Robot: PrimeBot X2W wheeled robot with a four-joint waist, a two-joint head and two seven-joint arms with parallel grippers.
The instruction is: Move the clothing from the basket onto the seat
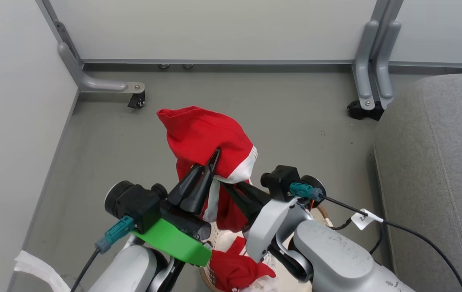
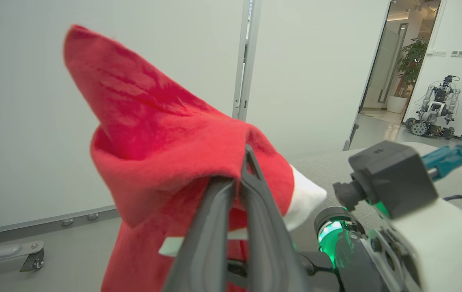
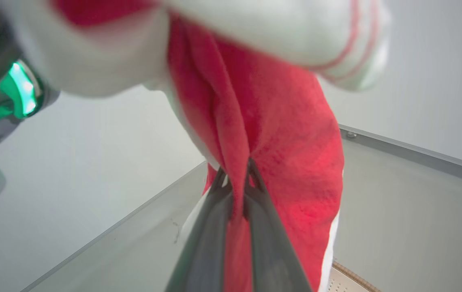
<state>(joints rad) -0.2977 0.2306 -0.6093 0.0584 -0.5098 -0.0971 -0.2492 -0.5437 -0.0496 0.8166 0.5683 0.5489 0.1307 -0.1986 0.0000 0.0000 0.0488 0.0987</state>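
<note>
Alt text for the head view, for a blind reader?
The left hand and right hand both pinch a red garment held over the basket, which holds a second red garment. The grey seat lies at right.

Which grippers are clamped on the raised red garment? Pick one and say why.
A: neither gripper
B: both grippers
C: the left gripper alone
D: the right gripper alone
B: in the left wrist view the left gripper is pinched shut on the red garment, and in the right wrist view the right gripper is closed on a hanging fold of it.
</note>
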